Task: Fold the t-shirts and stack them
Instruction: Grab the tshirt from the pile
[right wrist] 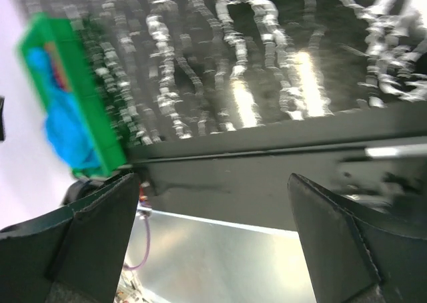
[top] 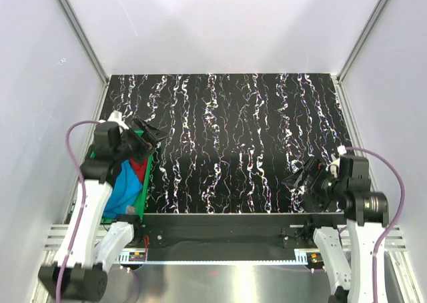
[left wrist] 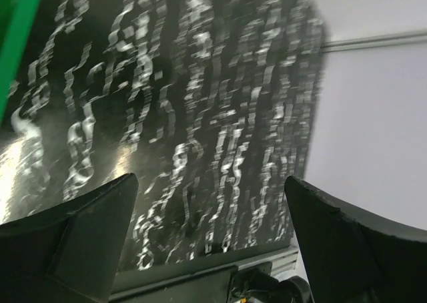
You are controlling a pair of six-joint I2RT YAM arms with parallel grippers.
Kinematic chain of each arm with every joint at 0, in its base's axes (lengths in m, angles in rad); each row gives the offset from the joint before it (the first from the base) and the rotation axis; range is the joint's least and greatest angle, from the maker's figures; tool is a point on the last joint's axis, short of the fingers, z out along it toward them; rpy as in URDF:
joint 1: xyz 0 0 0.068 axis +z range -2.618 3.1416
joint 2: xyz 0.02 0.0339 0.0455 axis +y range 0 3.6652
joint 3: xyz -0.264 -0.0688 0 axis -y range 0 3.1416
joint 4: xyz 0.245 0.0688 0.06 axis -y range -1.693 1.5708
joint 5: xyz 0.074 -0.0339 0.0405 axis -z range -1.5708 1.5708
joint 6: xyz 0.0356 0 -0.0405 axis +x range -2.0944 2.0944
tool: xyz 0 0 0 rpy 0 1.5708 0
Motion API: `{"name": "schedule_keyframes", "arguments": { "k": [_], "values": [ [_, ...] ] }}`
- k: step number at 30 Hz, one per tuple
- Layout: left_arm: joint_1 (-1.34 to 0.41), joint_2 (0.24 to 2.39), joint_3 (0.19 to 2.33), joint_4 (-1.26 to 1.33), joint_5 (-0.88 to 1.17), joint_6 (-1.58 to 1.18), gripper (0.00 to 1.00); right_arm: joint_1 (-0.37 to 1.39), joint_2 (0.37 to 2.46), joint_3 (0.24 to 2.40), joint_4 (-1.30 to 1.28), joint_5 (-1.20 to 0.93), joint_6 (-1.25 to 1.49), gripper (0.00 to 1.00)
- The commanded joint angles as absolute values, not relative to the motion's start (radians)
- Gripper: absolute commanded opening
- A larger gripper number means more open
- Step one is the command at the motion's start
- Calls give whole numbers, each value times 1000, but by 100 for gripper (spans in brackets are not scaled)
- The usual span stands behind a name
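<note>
The left gripper (top: 143,135) was wide open and held nothing. It hung just above the far end of the green bin (top: 147,180), which sat at the left edge of the table (top: 233,136). Its own camera looked out across the black table with the white squiggles, and only a sliver of the bin showed in one corner.

The right gripper (top: 300,178) was wide open too, and it was empty. It hung over the near right side of the table, well apart from the bin. Its camera looked across at the bin from far off.

Both shirts were in the bin. The blue t-shirt (top: 123,189) lay in a bunch and filled the near part. The red t-shirt (top: 138,166) peeked out at the far end, right by the left gripper. Neither one looked folded, and no shirt lay on the table.

So the job looked like it was at the very start: getting the first shirt out. I think the left gripper needed to tip down into the bin, pinch some cloth and lift it onto the open table. The right gripper would need to come closer to help spread the shirt flat. The cloth was soft and tangled, so one shirt might drag the other along.
</note>
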State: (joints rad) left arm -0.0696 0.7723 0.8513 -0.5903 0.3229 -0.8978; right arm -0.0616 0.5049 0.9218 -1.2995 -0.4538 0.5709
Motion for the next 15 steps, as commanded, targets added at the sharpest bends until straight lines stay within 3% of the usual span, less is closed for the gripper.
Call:
{"name": "schedule_keyframes", "arguments": {
  "k": [1,3,6,11,15],
  "values": [
    [-11,886,905,-663,388,-828,99,-66,601,1009,-1358,-313,497,100],
    [76,931,893,-557,553,-790,99,-64,635,1058,-1348,-317,474,100],
    [156,988,880,-459,577,-779,99,-64,658,1103,-1316,-336,476,100],
    [158,1231,1158,-809,172,-580,95,-52,739,1113,-1290,-348,437,100],
    [158,1308,1223,-954,-181,-567,71,-17,810,1163,-1269,-295,411,98]
  ]
}}
